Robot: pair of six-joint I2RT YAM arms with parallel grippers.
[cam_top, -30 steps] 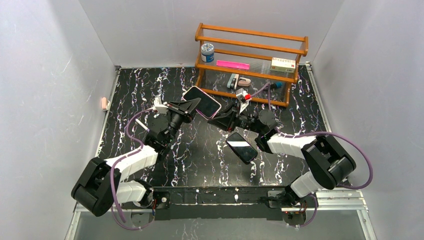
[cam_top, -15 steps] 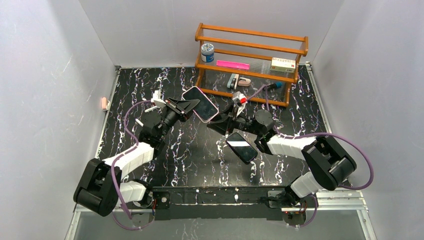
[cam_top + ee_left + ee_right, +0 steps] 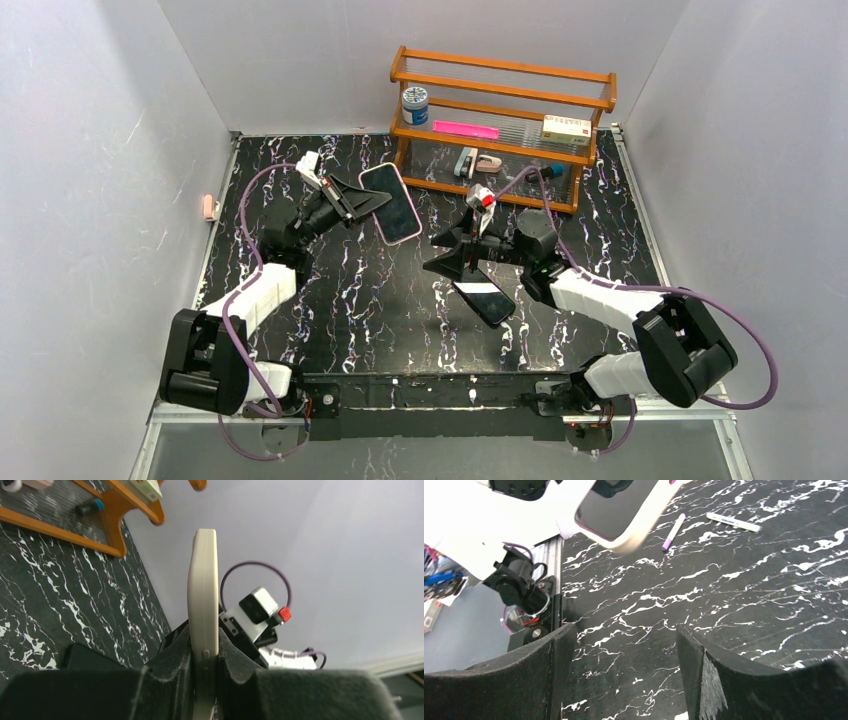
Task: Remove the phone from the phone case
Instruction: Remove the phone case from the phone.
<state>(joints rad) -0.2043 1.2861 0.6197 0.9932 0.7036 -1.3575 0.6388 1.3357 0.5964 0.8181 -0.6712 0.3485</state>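
Left pincer clamped on phone case | right pincer apart | long axis far-left/near-right

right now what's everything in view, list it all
phone case: 1, cream, pink rim, in left tool
phone: 1, black, flat on table beside right tool
rack: 1, orange wood, table's back edge
jar: 1, blue lid, rack's upper shelf, left
strip: 1, pink, upper shelf, middle
box: 1, pale, upper shelf, right
lower-shelf items: at least 2, too small to name
pens: 2, white, one purple-tipped, on table
table: 1, black marbled
left tool: 1, black, shut on phone case
right tool: 1, black, open, empty
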